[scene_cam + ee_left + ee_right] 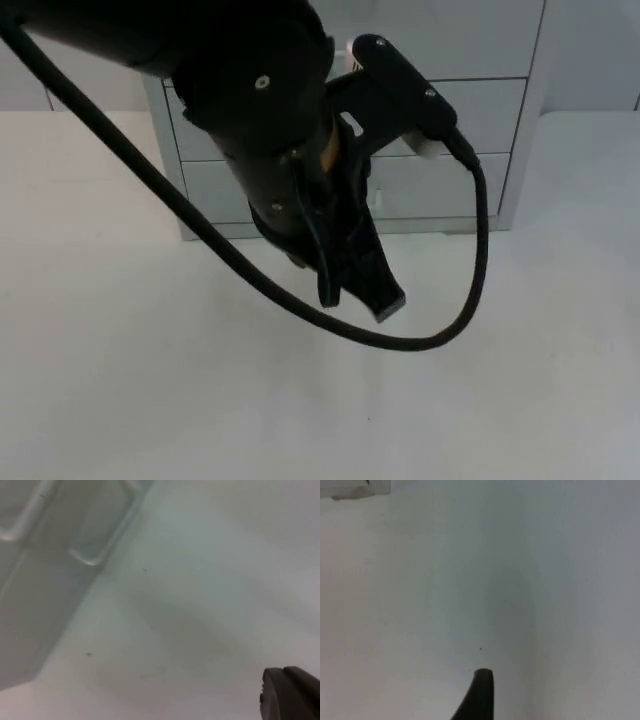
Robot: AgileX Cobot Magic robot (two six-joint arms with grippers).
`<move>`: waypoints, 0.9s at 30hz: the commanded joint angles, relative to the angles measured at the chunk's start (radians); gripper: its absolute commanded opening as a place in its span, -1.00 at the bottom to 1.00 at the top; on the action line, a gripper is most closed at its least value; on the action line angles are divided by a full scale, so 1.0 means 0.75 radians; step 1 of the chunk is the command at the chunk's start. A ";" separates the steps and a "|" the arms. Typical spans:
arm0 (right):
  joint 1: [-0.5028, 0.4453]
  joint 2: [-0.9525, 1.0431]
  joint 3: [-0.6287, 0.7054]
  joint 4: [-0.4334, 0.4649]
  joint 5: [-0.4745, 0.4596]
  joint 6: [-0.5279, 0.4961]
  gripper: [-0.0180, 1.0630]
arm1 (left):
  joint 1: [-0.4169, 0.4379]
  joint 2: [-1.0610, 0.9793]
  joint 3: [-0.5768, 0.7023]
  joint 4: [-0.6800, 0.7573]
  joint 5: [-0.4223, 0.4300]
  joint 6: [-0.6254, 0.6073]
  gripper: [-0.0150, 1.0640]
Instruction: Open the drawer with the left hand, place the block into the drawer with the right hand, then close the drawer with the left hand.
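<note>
Drawer unit [470,130] shut; left claw [365,285] hovers just before it.

The white table [120,380] runs back to the grey wall. On it, at the far side, stands a pale grey drawer unit [480,150], its base flat on the top and its front facing the near edge. The drawers look shut, with metal handles [87,560] on their fronts. In front of the unit the table top is bare white, with a few small dark specks [88,654].
</note>
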 commanded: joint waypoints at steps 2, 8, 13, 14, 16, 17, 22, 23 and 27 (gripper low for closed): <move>-0.008 -0.007 0.002 -0.005 -0.005 0.001 0.48 | -0.006 -0.017 0.008 -0.148 0.054 0.099 -0.98; -0.008 -0.007 0.002 -0.005 -0.005 0.001 0.48 | 0.040 -0.020 0.008 -0.238 0.122 0.126 -0.98; -0.005 -0.007 0.002 -0.005 -0.005 0.001 0.48 | 0.161 -0.068 0.019 -0.361 0.160 0.194 -0.98; -0.005 -0.007 0.002 -0.005 -0.005 0.001 0.48 | 0.206 -0.098 0.033 -0.389 0.160 0.194 -0.98; -0.005 -0.007 0.002 -0.005 -0.005 0.001 0.48 | 0.237 -0.126 0.048 -0.404 0.157 0.194 -0.98; -0.005 -0.007 0.002 -0.005 -0.005 0.001 0.48 | 0.275 -0.172 0.074 -0.413 0.152 0.194 -0.98; -0.005 -0.007 0.002 -0.005 -0.005 0.001 0.48 | 0.451 -0.314 0.187 -0.468 0.145 0.168 -0.98; -0.005 -0.007 0.002 -0.005 -0.005 0.001 0.48 | 0.515 -0.347 0.215 -0.488 0.141 0.155 -0.98; -0.005 -0.007 0.002 -0.005 -0.005 0.001 0.48 | 0.715 -0.445 0.282 -0.547 0.143 0.154 -0.98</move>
